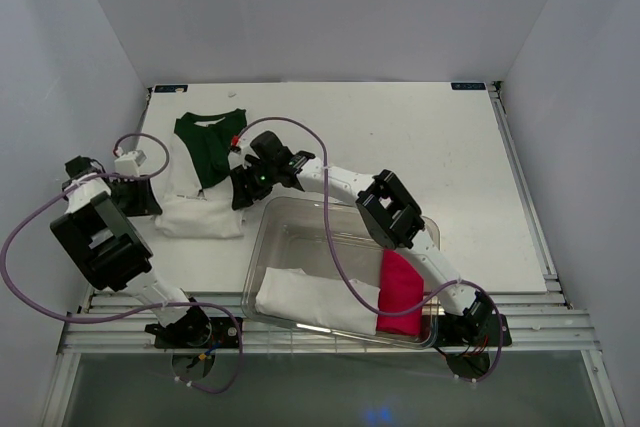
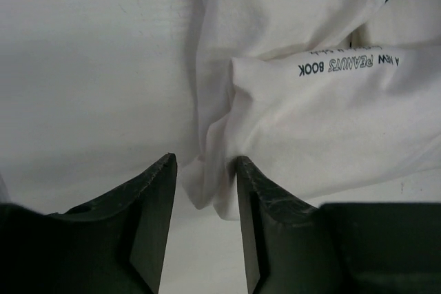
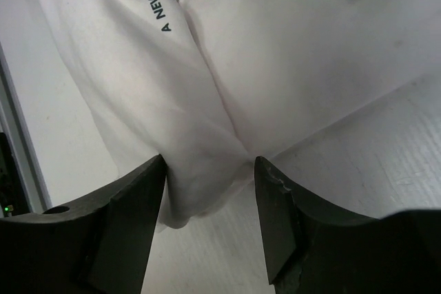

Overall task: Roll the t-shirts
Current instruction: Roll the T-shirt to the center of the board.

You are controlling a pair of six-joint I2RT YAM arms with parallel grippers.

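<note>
The white t-shirt [image 1: 200, 209] lies folded on the table at the left, with black lettering showing in the left wrist view [image 2: 310, 122] and the right wrist view [image 3: 138, 67]. The dark green t-shirt [image 1: 208, 142] lies on its far part. My left gripper [image 1: 148, 197] is open at the shirt's left edge, and a white fold hangs between its jaws [image 2: 205, 163]. My right gripper [image 1: 243, 187] is open at the shirt's right edge, its jaws straddling a white fold [image 3: 210, 163]. Neither gripper has closed on the cloth.
A clear plastic bin [image 1: 262, 237] stands in front of the shirts, right of centre. It holds a folded white cloth [image 1: 310, 302] and a bright pink bundle [image 1: 400, 292]. The right arm reaches over the bin. White walls enclose the table.
</note>
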